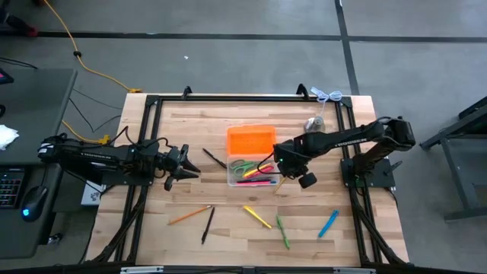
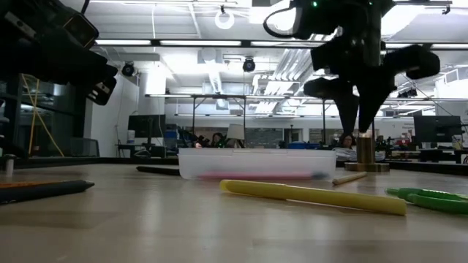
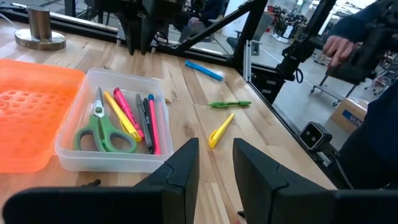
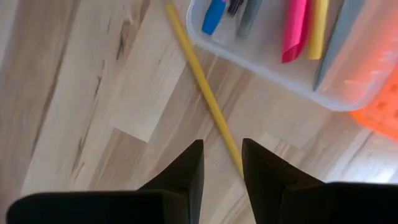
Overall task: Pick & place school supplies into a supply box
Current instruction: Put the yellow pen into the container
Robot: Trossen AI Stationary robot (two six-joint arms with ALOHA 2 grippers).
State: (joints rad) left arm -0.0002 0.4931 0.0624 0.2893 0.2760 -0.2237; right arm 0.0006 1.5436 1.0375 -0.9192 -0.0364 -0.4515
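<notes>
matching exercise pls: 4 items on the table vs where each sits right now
Items:
1. scissors
2. blue pen
3. yellow pencil
4. right tool

Places:
A. on bare table near the front right
B. above the yellow pencil, beside the supply box
C. inside the supply box
D. on the table just outside the box wall

Pairs: 1-C, 2-A, 3-D, 4-B

The yellow pencil runs hidden behind the right hand.
</notes>
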